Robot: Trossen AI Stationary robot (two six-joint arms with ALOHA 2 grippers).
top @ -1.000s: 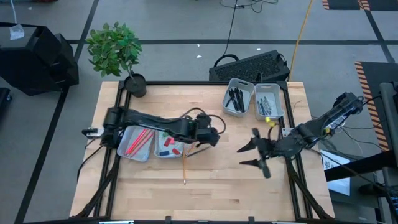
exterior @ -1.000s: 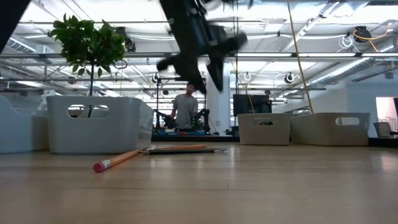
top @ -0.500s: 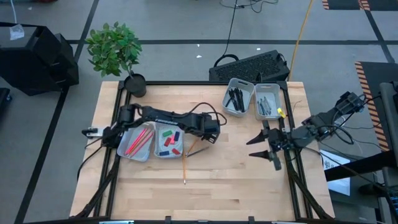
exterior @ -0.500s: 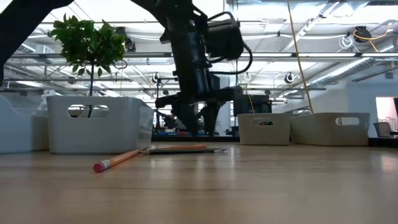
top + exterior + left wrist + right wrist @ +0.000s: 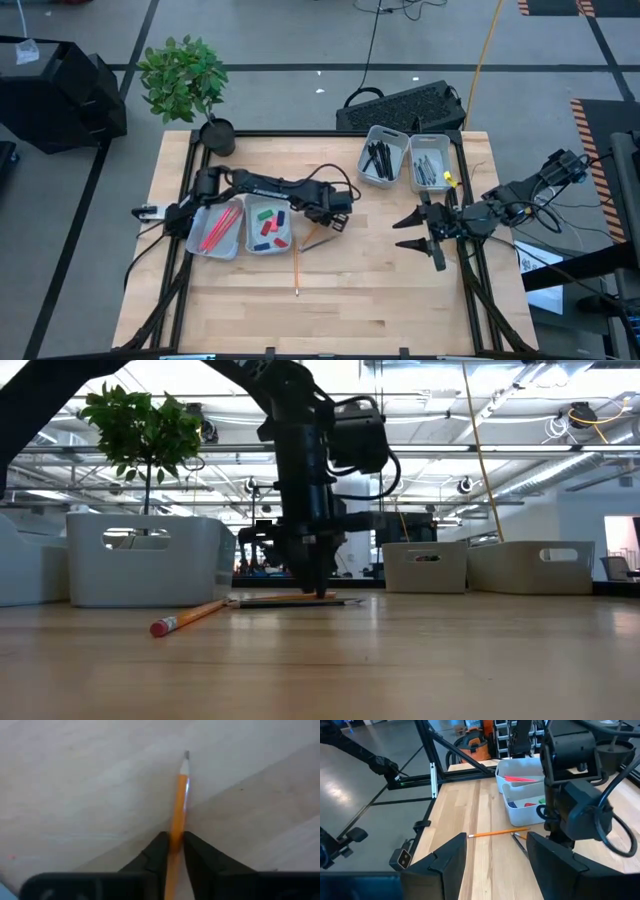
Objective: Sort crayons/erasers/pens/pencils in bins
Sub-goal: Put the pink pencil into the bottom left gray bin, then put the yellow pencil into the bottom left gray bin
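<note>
An orange pencil (image 5: 180, 795) lies on the wooden table just right of the eraser bin (image 5: 285, 240), and my left gripper (image 5: 325, 224) is down on it, shut. A thin dark stick (image 5: 520, 845) lies beside it. A second pencil (image 5: 296, 268), with a pink eraser end (image 5: 158, 627), lies nearer the front edge. Pink-red pencils (image 5: 218, 228) fill the left bin, erasers (image 5: 268, 226) the one next to it, and black pens (image 5: 380, 158) a far right bin. My right gripper (image 5: 408, 233) hangs open by the right edge, touching nothing. My left gripper pinches the orange pencil's shaft (image 5: 176, 827) between its two fingers, some way back from the sharpened tip (image 5: 186, 755). The fingers come from above, pointing down, and stand across the pencil. The pencil lies flat on the table.
A potted plant (image 5: 188, 85) stands at the far left corner, and a black case-like object lies beyond the far edge. A second grey bin (image 5: 432, 165) sits right of the pens bin. The near half of the table holds only the loose pencil.
My left gripper has come almost straight down onto the table beside the left bins, and its fingers have shut on the orange pencil. My right gripper has drawn back a little toward the table's right and far edges, staying open.
</note>
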